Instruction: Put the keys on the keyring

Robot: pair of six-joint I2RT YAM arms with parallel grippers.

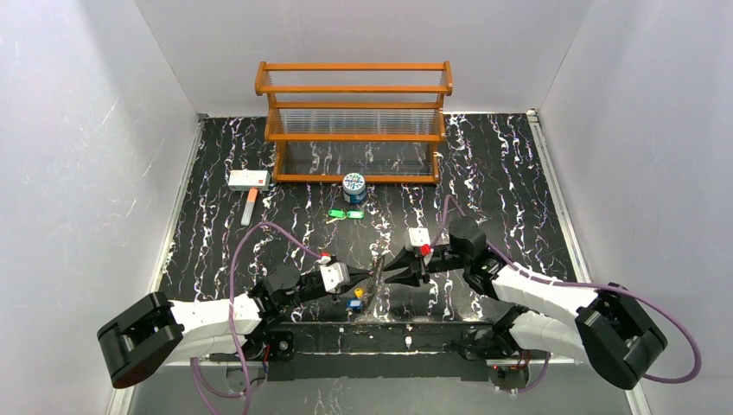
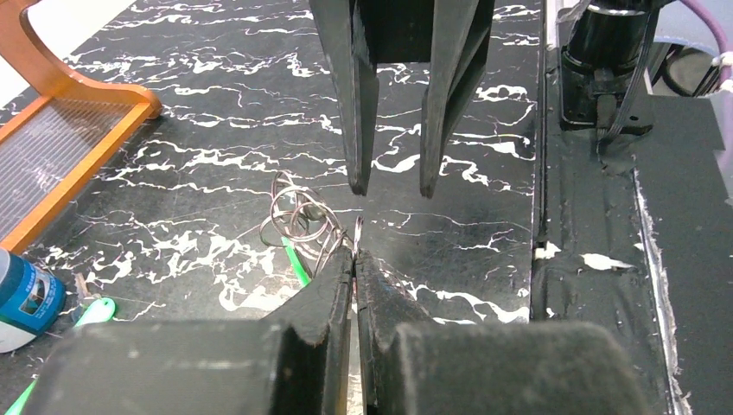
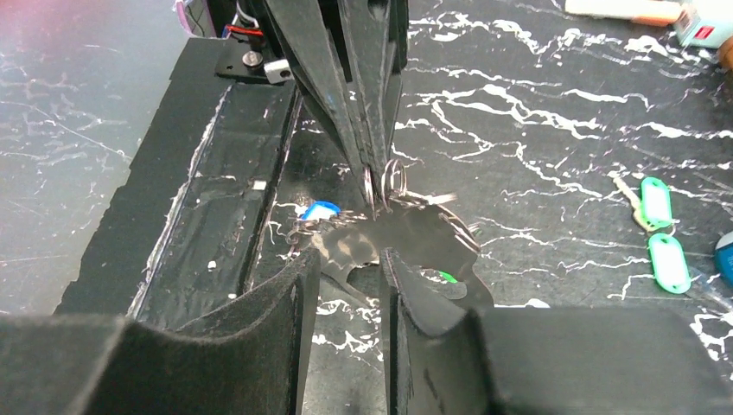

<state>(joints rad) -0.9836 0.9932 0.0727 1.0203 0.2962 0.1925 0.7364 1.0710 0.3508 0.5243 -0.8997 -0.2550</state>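
The keyring (image 1: 378,275) sits low in the middle of the top view, raised off the table (image 1: 484,190) where the two arms meet. In the left wrist view it shows as a tangle of thin wire loops (image 2: 298,216) just left of centre. In the right wrist view the same loops carry a flat, shiny, blurred piece (image 3: 406,233) near the centre of the frame. The left gripper (image 2: 355,255) has its fingers pressed together on one wire loop at the very tips, and from the right wrist it comes down from the top of the frame, pinching the loops (image 3: 373,181). The right gripper (image 2: 391,186) points at the ring from the upper middle of the left wrist view, its fingers spread with bare table showing between them. In its own view the fingers (image 3: 298,294) stand apart at the bottom, and whether they touch the shiny piece cannot be told. A green key (image 2: 296,261) hangs or lies just under the loops, and a blue key (image 3: 320,210) lies on the table close to their left. Two green keys (image 1: 346,213) lie side by side well above the grippers in the top view, just below a round blue-and-white can (image 1: 353,188). Behind the can stands a wooden rack (image 1: 354,121), with a white box (image 1: 249,180) to its lower left.
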